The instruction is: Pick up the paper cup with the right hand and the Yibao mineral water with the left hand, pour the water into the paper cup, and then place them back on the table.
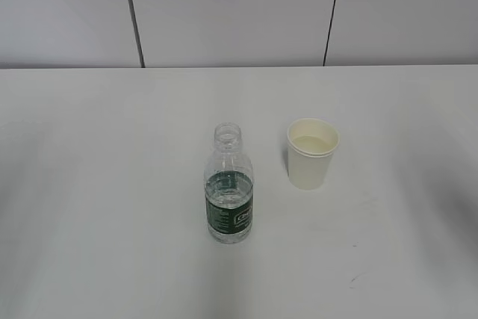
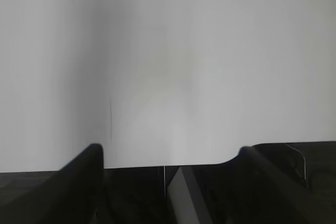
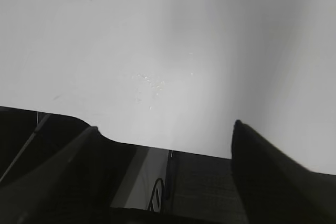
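Bottle: Yibao mineral water (image 1: pixel 229 188) upright on surface (image 1: pixel 89 184), left of paper cup (image 1: pixel 312 154); uncapped, thin, squashy, so grip at label.
Cup: light, crushable; take mid-wall.
Jaws: both spread, holding nothing.

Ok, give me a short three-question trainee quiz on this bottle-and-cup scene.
1. True or false: the Yibao mineral water has a cap on.
2. Multiple choice: in the exterior view, the paper cup stands A) left of the bottle, B) right of the bottle, C) on its side.
3. Fill in: the fingers of the left hand and the right hand are spread over the bare ____.

Key:
1. False; the neck is open.
2. B, upright and apart from the bottle.
3. table; neither gripper holds anything.
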`<action>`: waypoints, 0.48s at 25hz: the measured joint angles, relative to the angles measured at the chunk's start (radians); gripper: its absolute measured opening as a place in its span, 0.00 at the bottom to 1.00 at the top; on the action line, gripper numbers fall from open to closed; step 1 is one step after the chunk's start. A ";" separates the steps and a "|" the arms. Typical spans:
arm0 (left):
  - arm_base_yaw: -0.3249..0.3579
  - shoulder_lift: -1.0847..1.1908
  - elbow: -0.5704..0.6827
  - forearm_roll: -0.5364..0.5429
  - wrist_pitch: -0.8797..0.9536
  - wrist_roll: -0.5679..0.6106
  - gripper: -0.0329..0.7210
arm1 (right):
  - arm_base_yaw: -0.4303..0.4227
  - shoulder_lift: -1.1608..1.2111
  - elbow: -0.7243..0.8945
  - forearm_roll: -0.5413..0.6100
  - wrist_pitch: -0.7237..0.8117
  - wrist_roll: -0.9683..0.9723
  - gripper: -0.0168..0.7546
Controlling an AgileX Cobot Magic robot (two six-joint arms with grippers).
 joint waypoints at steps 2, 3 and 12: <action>0.000 -0.047 0.045 0.000 0.000 0.000 0.68 | 0.000 -0.035 0.021 0.000 0.000 0.000 0.79; 0.000 -0.072 0.068 0.000 0.001 0.000 0.68 | 0.000 -0.055 0.029 0.000 0.000 0.000 0.79; 0.000 -0.268 0.248 -0.001 -0.003 0.000 0.68 | 0.000 -0.206 0.141 0.000 0.001 -0.014 0.79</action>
